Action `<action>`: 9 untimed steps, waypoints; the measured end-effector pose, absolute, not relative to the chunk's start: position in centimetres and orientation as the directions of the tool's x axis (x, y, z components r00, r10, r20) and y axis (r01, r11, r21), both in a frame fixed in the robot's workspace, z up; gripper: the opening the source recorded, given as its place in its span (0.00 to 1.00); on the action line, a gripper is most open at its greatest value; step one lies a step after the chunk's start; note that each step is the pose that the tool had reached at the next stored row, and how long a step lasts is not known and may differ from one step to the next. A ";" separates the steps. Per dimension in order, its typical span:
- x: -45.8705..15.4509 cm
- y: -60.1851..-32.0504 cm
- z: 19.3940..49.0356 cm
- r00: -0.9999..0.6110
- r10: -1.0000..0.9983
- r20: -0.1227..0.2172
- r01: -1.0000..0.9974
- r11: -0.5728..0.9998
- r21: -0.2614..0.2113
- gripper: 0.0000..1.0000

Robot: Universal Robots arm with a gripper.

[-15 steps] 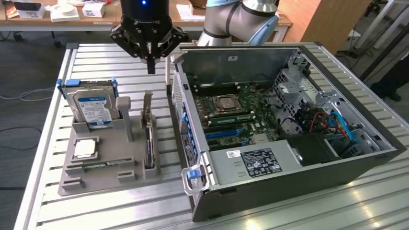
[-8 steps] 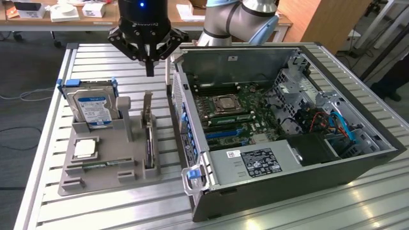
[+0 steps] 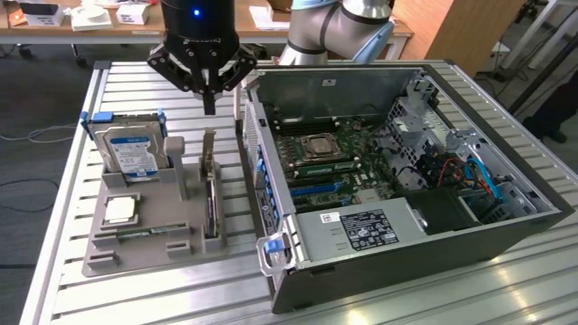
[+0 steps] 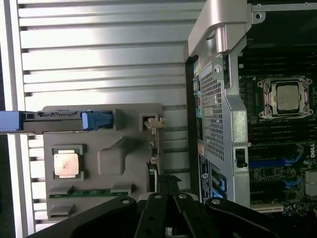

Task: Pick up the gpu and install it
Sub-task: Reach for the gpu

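Bright, even light falls from above on the ribbed tabletop, and we see white glare along its slats. The gripper stands dark against it; the computer case holds dimmer shadow inside.

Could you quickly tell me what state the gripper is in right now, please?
Gripper: closed, holding nothing, hovering over the gpu, which stands upright in the gray holder.

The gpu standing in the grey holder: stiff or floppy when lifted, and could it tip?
The gpu looks a thin flat card, so probably stiff and light. Standing on edge in the holder, it may tip if pushed sideways.
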State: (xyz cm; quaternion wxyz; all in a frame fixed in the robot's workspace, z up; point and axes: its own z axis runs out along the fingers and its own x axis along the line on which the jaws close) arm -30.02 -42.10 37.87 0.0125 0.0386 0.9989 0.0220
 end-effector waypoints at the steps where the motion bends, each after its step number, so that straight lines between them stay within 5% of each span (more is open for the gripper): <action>1: -30.1 -42.3 37.9 -0.997 0.078 -0.023 0.077 0.996 0.045 0.11; 9: -30.3 -43.5 37.9 -0.997 0.078 -0.023 0.076 0.996 0.045 0.11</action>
